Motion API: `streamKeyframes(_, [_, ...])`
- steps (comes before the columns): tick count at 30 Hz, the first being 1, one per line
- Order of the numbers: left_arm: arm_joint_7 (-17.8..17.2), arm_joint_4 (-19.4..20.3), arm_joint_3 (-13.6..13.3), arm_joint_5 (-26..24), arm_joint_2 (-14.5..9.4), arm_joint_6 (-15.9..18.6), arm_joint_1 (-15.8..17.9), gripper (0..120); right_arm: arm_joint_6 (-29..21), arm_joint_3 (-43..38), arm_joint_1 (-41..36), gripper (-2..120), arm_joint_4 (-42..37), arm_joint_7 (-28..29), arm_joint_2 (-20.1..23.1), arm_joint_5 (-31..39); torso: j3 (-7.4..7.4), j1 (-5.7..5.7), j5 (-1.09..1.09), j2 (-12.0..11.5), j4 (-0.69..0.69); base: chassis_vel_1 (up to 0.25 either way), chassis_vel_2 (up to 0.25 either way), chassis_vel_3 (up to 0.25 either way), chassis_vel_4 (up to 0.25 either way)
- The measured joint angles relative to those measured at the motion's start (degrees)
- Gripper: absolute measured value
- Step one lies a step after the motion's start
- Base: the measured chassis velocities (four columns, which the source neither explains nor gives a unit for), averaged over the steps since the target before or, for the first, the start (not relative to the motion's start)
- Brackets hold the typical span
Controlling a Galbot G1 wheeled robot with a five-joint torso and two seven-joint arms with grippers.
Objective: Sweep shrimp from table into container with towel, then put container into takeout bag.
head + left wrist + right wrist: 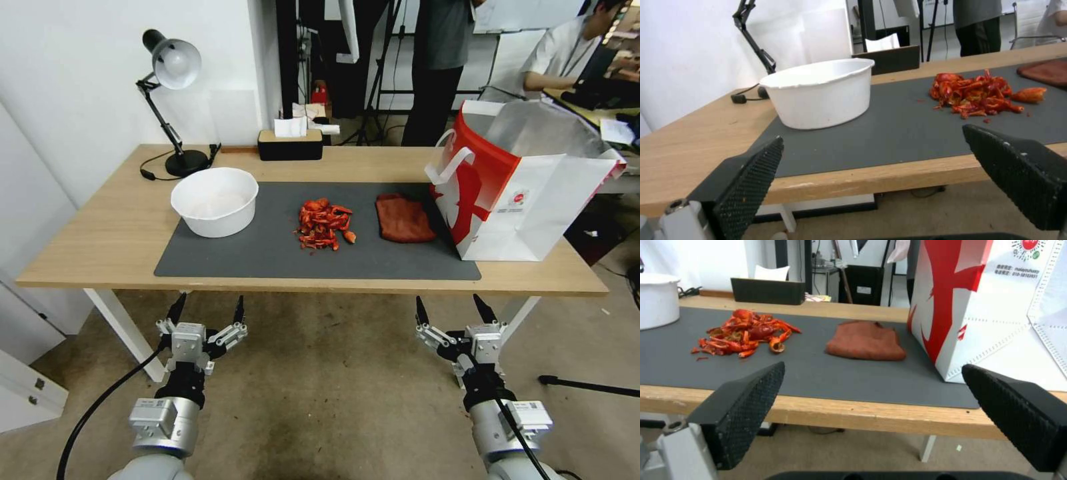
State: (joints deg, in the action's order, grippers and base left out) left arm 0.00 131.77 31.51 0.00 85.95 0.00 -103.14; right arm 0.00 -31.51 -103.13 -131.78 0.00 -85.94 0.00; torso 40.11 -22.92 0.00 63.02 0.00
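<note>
Silver arms, black fingers

Each arm is a silver-grey cylinder bearing a small label, ending in a white-and-black hand: left hand [207, 311], right hand [452, 307]. Fingers [751, 173] are black, tapered, with cross-hatched pads. Black cables trail along both arms

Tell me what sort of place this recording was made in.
Probably an office or lab room set up for recording: a wooden table with a desk lamp and tissue box, tripod legs behind it, and a person at a desk nearby.

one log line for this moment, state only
left gripper: open, in front of table edge | right gripper: open, same | shrimp: heaped on mat | towel: untouched | container: empty
</note>
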Motion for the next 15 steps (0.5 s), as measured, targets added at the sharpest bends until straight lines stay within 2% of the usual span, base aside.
streamKeyframes(15, [0.0,0.0,0.0,0.0,0.0,0.0,0.0,100,0.0,0.0,0.0,100,0.0,0.0,0.0,0.0,0.0,0.0,0.0,0.0,0.0,0.0,0.0,0.0,0.0])
